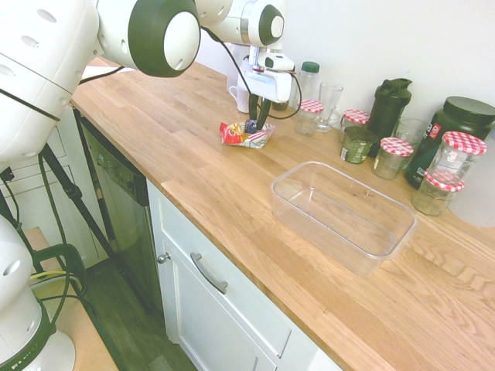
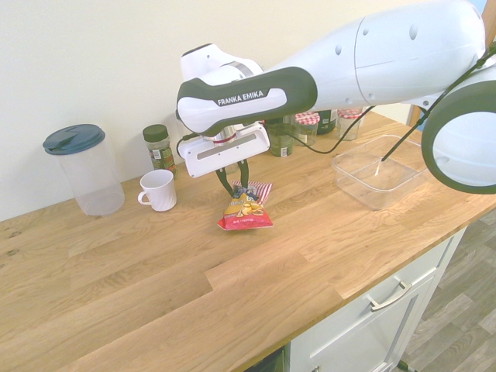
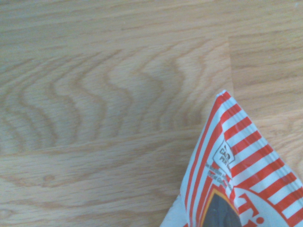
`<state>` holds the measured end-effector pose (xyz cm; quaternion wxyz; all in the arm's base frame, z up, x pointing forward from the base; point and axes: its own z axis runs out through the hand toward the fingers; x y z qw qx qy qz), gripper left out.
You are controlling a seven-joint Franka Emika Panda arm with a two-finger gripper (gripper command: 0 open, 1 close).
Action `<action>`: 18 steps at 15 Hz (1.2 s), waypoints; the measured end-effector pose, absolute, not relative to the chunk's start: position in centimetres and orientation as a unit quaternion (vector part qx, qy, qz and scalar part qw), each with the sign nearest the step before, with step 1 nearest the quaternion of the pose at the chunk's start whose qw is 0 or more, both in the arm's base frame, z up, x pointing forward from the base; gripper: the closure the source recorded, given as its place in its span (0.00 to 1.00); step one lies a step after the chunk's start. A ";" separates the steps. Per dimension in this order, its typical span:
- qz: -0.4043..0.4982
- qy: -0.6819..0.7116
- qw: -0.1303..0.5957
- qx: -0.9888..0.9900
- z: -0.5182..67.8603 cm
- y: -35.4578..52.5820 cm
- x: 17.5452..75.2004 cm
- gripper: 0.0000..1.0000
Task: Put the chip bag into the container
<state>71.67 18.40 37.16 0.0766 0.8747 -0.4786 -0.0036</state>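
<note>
Second exterior view: the gripper (image 2: 238, 188) has its fingers around the bag (image 2: 246, 208) on the counter (image 2: 194, 256), well apart from the tub (image 2: 380, 172); whether they grip it is hard to tell. The wrist view cuts the bag off at its edge.

Home kitchen, wooden worktop (image 1: 193, 166), white drawer fronts (image 1: 224, 286), mug (image 2: 158, 191)
</note>
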 end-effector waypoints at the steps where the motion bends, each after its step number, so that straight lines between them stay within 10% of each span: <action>1: -0.004 -0.479 0.076 0.874 37.2 18.2 71.7 1.00; 12: 0.047 -0.475 0.031 0.878 49.6 17.7 68.7 1.00; 18: 0.048 -0.527 -0.003 0.848 56.4 3.6 62.9 1.00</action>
